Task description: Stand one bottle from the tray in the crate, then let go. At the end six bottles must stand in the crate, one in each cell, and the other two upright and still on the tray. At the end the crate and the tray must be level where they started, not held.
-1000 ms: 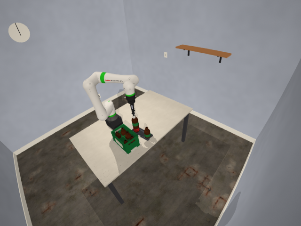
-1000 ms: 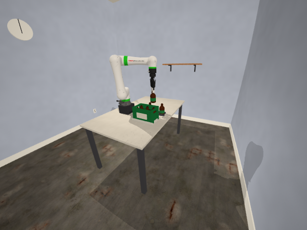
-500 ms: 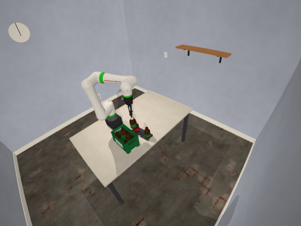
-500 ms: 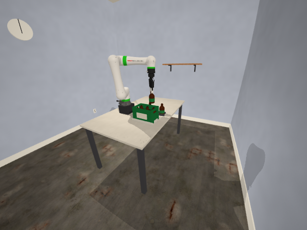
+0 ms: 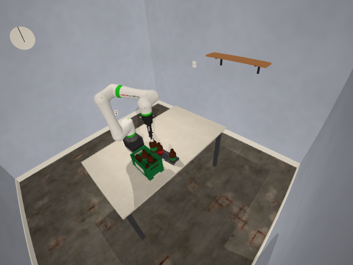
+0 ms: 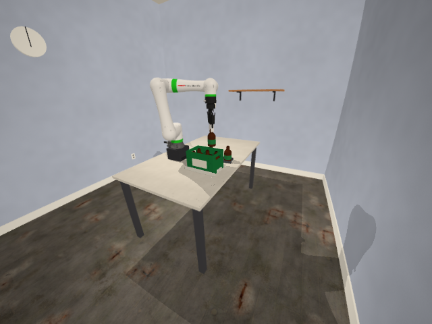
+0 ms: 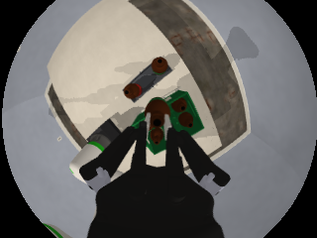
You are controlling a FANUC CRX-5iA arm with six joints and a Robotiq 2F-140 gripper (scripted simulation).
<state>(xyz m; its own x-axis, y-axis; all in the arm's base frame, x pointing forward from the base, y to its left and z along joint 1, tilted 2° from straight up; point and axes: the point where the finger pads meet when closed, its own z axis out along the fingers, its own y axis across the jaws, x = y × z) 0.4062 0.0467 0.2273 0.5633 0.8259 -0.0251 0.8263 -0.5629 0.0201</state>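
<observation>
On a pale table (image 5: 182,125) (image 6: 153,175) (image 7: 99,55), a green crate (image 5: 150,173) (image 6: 213,163) (image 7: 197,115) holds several brown bottles. To its right, the gripper (image 5: 151,139) (image 6: 211,127) (image 7: 157,119) grasps a green-labelled bottle (image 5: 153,146) (image 6: 211,139) (image 7: 158,107) by its neck, upright in the air. Farther right, two bottles stand on the dark tray (image 5: 166,156) (image 6: 229,161) (image 7: 147,79).

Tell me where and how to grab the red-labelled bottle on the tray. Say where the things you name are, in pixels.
Probably best by the narrow neck of the red-labelled bottle (image 5: 160,149) (image 7: 132,91), coming straight down from above: it stands upright, and its neck rises above the wider body.
</observation>
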